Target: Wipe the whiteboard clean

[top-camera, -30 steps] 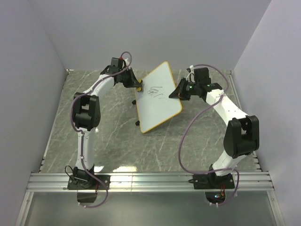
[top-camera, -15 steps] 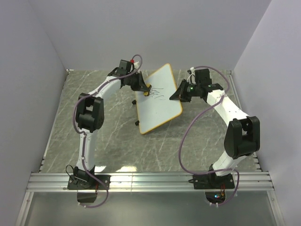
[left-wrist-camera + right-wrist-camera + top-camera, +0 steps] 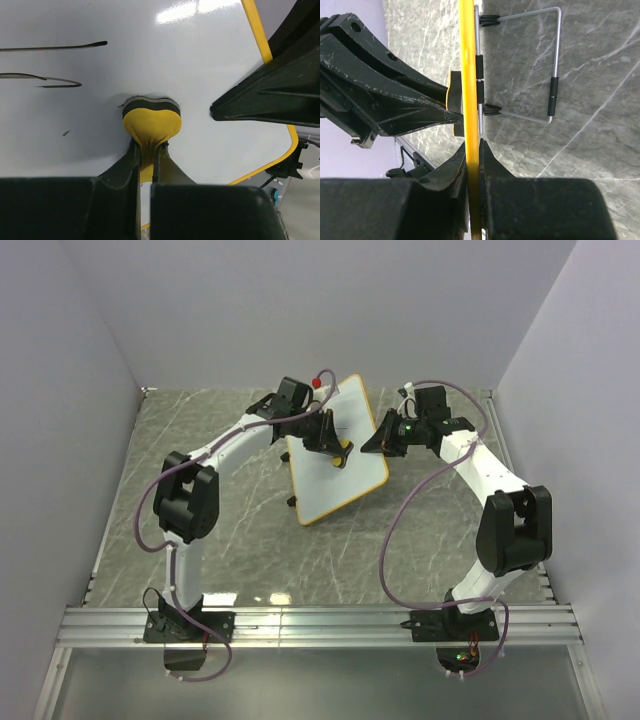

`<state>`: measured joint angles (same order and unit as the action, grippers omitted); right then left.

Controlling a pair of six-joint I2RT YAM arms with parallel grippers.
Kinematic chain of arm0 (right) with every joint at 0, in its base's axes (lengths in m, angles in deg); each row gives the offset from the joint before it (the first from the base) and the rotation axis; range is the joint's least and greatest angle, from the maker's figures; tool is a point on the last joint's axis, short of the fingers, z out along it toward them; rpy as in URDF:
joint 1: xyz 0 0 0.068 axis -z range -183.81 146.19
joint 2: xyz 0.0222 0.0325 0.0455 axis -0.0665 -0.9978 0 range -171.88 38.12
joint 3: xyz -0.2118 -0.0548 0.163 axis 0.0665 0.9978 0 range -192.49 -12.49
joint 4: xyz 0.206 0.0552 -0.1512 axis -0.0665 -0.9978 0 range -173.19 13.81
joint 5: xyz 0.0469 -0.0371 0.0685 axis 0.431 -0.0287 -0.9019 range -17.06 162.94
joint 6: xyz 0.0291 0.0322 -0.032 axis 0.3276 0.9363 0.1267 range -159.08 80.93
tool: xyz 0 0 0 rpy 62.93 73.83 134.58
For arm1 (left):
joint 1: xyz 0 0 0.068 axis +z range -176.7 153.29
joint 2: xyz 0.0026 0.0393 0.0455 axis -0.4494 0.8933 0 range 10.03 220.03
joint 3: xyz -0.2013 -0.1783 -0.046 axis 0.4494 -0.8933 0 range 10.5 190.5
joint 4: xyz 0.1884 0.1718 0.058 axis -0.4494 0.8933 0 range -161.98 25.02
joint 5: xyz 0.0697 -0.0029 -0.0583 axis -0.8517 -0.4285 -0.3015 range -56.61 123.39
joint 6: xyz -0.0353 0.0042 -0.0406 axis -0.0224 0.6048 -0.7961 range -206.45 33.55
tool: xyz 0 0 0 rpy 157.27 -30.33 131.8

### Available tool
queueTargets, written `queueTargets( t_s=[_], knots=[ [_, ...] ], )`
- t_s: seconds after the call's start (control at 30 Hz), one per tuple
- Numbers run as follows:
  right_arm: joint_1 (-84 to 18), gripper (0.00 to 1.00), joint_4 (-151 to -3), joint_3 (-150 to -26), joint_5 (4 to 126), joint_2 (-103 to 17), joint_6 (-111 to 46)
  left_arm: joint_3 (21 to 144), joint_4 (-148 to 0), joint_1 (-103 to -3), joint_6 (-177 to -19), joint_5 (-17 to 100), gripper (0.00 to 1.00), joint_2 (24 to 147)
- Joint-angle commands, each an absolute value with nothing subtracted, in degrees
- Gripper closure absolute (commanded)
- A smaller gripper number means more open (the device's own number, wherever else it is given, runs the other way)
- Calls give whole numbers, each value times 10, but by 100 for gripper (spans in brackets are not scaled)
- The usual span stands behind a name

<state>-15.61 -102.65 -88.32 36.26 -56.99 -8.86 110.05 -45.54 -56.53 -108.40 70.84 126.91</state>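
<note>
Top view: grey marble table (image 3: 130,500), lilac walls, whiteboard (image 3: 332,485) tilted at centre frame.
Left wrist: left gripper (image 3: 146,150) clenched on the yellow eraser (image 3: 151,122), pressing it to the board.
Right wrist: right gripper (image 3: 472,150) pinches the board's frame edge.

You've got the whiteboard (image 3: 340,488) mid-table (image 3: 230,530), propped by the wire stand (image 3: 554,60) behind it. The eraser (image 3: 151,121) sits on its face, pinched by the left gripper (image 3: 337,448) from the board's left. The right gripper (image 3: 368,445) clamps its right edge.
</note>
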Motion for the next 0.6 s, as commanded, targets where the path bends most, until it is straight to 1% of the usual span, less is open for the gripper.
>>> queueTargets(
  t_s=[0.0,0.23,0.33,0.43,0.57],
  knots=[
    [-185,100,-1099,-879,352,-596,-113,1110,-443,-567,-1089,676,100,1292],
    [-184,100,-1101,-881,353,-594,-117,1248,-417,-489,-1119,623,100,1390],
    [-184,100,-1101,-875,352,-594,-119,1313,-394,-465,-1148,574,100,1432],
    [-184,100,-1105,-876,358,-594,-124,1316,-404,-458,-1159,566,100,1432],
    [-184,100,-1106,-881,361,-599,-125,1263,-439,-467,-1148,596,100,1401]
  ],
)
